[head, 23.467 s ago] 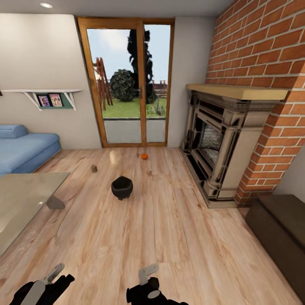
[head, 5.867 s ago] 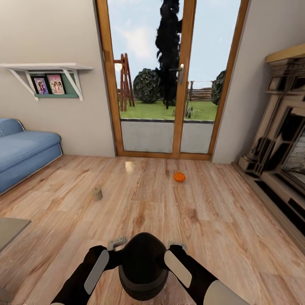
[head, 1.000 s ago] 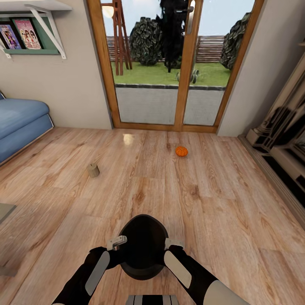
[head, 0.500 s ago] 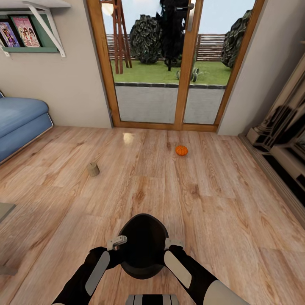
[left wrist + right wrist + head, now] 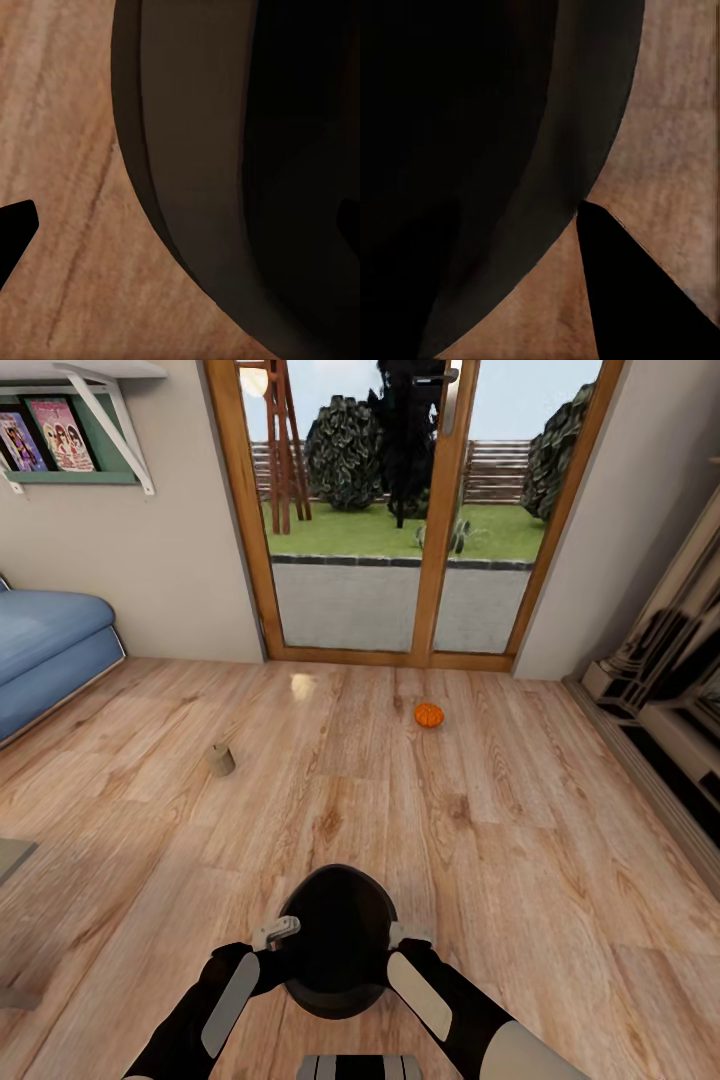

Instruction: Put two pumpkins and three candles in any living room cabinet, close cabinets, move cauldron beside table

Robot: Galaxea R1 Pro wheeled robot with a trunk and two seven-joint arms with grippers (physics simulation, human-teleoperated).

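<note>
- While both arms reach forward low in the head view, the cauldron sits between them: a round black pot with a wide dark mouth and bulging sides, its inside a deep unlit hollow.
- Left gripper is at the cauldron's left rim and the right gripper at its right rim; a pale finger of the left one lies against the pot's edge.
- Whether either gripper is apart or pressed onto the rim, I cannot tell: the wrist views give only the pot's dark curved wall and black finger tips against the boards.
- Whether the pot rests on the floor or is held just above it cannot be judged.
- One pumpkin, small, ribbed and orange, lies on the floor well ahead of the cauldron, near the glass doors with their wooden frame.
- One candle, a short squat greyish cylinder, stands on the floor ahead and to the left, well apart from the pumpkin.
- Along the left edge of the room is a blue sofa, with a white wall shelf above it holding pictures.
- Part of a fireplace surround stands at the right.
</note>
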